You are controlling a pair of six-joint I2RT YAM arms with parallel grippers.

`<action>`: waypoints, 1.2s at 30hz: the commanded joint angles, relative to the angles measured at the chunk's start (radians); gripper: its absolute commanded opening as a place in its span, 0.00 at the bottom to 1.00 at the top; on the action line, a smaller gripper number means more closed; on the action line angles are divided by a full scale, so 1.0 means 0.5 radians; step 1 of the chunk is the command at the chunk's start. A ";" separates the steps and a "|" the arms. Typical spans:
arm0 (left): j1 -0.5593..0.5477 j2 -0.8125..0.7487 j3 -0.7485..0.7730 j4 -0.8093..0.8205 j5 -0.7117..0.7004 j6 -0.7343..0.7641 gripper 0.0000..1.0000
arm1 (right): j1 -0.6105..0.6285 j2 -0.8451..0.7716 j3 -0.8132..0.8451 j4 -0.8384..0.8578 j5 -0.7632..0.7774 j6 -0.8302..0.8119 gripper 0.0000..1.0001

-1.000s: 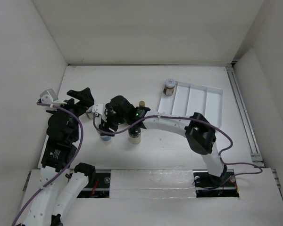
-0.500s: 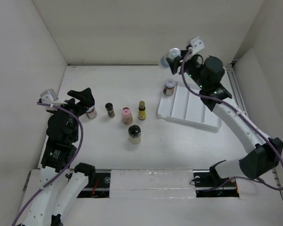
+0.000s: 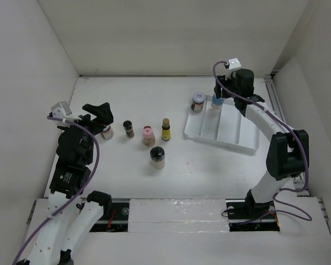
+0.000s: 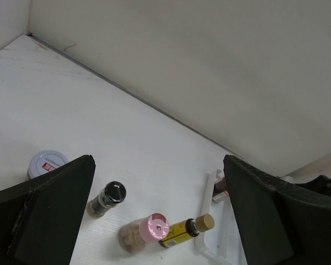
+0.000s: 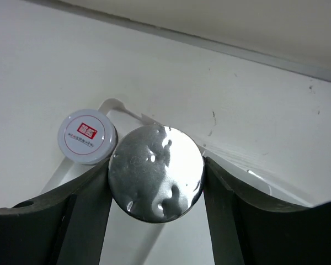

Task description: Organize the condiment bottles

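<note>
Placement of the blue-labelled bottle [image 3: 217, 100] in the white tray [image 3: 231, 124] is judged to be the step in hand.

From above, the bottle is seen clamped upright in the right gripper [image 3: 220, 96] at the far left end of the tray, just beside the brown jar [image 3: 198, 102] already standing there. Whether its base rests on the tray floor cannot be told. Left of the tray, the yellow bottle [image 3: 166, 128], pink-capped jar [image 3: 148, 134], dark narrow bottle [image 3: 128, 129] and black-lidded jar [image 3: 157, 157] are left on the table. A white-lidded jar [image 3: 106, 133] is partly hidden by the left gripper [image 3: 99, 117].

In the left wrist view, the left gripper [image 4: 157, 212] is shown with its jaws wide apart and nothing between them. The white-lidded jar [image 4: 47, 164] lies near its left finger, and the other table bottles are seen beyond.

In the right wrist view, the bottle's silver lid [image 5: 156, 173] is gripped on both sides by the right gripper [image 5: 156, 185], with the brown jar [image 5: 87, 136] just beside it.

The bottle should be lowered straight and kept upright until its base is seated. The jaws should then be opened only slightly, so that the neighbouring jar is not knocked, and the gripper lifted vertically.
</note>
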 commanded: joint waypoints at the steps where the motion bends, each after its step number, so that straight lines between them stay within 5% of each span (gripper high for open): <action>1: 0.004 0.019 0.007 0.108 0.030 0.035 0.99 | -0.022 0.006 0.145 0.184 -0.011 0.019 0.37; 12: 0.004 0.037 0.007 0.108 0.073 0.053 0.99 | -0.059 0.289 0.204 0.181 -0.057 0.019 0.37; 13: 0.004 0.058 0.007 0.108 0.073 0.053 0.99 | -0.059 0.289 0.204 0.181 -0.057 0.019 0.40; 18: 0.004 0.059 0.007 0.108 0.073 0.053 0.99 | -0.019 0.228 0.164 0.199 0.029 -0.002 0.86; 21: 0.004 0.059 0.007 0.108 0.073 0.053 0.99 | 0.020 0.124 0.142 0.199 0.069 -0.002 0.97; 25: 0.004 0.077 0.007 0.108 0.051 0.053 0.99 | 0.137 -0.097 0.124 0.181 0.072 -0.020 0.97; 27: 0.004 0.077 0.025 0.108 0.030 0.053 0.99 | 0.229 -0.144 0.124 0.181 -0.090 -0.021 0.89; 30: 0.004 0.037 0.025 0.090 -0.053 0.035 0.97 | 0.477 -0.080 0.246 0.181 -0.388 -0.039 0.37; 32: 0.004 -0.018 0.025 0.062 -0.145 -0.011 0.95 | 0.722 0.018 0.423 0.181 -0.594 -0.060 0.21; 36: 0.004 -0.156 0.025 0.062 -0.311 -0.036 0.70 | 1.075 0.453 0.865 0.037 -0.760 -0.110 0.24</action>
